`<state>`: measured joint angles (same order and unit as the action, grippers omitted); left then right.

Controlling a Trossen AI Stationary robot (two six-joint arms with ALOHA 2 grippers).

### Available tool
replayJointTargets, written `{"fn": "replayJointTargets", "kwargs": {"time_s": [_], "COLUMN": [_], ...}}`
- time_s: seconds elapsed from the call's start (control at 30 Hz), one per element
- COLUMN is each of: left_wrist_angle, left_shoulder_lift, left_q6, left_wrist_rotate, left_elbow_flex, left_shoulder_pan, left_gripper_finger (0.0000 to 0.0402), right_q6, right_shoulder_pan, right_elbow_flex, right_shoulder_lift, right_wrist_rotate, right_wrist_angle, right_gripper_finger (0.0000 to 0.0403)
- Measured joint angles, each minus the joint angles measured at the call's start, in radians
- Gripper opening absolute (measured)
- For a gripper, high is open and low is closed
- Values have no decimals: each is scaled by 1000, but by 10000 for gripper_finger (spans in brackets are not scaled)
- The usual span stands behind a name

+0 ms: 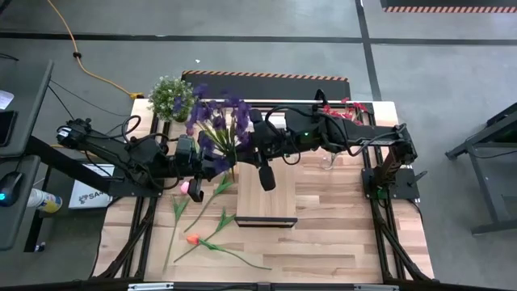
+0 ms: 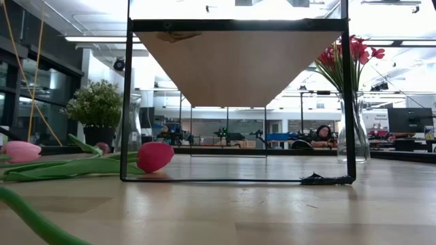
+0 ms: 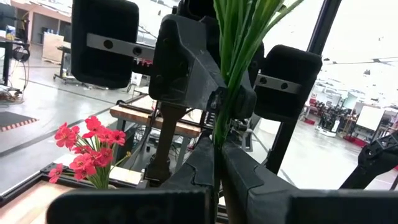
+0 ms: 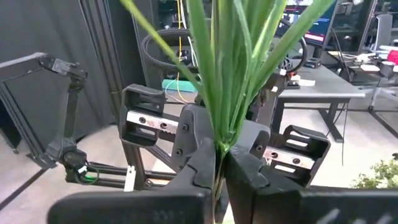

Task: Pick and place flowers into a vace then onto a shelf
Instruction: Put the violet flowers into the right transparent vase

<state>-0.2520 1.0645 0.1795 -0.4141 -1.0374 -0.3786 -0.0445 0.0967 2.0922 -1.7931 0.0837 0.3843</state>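
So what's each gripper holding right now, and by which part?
Both grippers are shut on the bunch of purple artificial flowers, pinching its green stems: the left gripper and the right gripper face each other across them.

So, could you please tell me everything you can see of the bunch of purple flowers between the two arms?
The purple flowers form one bunch: dark violet heads fanned toward the table's far side, above a tight sheaf of thin green stems that look like plastic. It is held up off the table, over the left edge of the shelf's far half. Both tools are shut on the stems, facing each other: the left tool and the right tool. The stems' lower ends are hidden.
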Motion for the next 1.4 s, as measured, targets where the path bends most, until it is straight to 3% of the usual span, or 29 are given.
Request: {"fn": "replayJointTargets", "kwargs": {"time_s": [0.23,0.5,0.73,1.4], "left_wrist_angle": [0,2,2,11], "left_shoulder_lift": [0,0,1,1], "left_q6": [1,8,8,-26], "left_wrist_rotate": [-17,-49,-53,-49], "left_elbow_flex": [0,0,0,0], "left_shoulder_pan": [0,-1,-1,-1], "left_gripper_finger": [48,148,192,211], "right_q6": [24,31,47,86], "right_shoulder_pan": [0,-1,-1,38], "right_elbow_flex": [0,0,0,0], "right_shoulder_lift": [0,0,4,254], "right_wrist_rotate": [-15,-41,-72,-438], "right_wrist_angle": [0,-2,2,294], "right_gripper_finger": [5,2,1,0]}}
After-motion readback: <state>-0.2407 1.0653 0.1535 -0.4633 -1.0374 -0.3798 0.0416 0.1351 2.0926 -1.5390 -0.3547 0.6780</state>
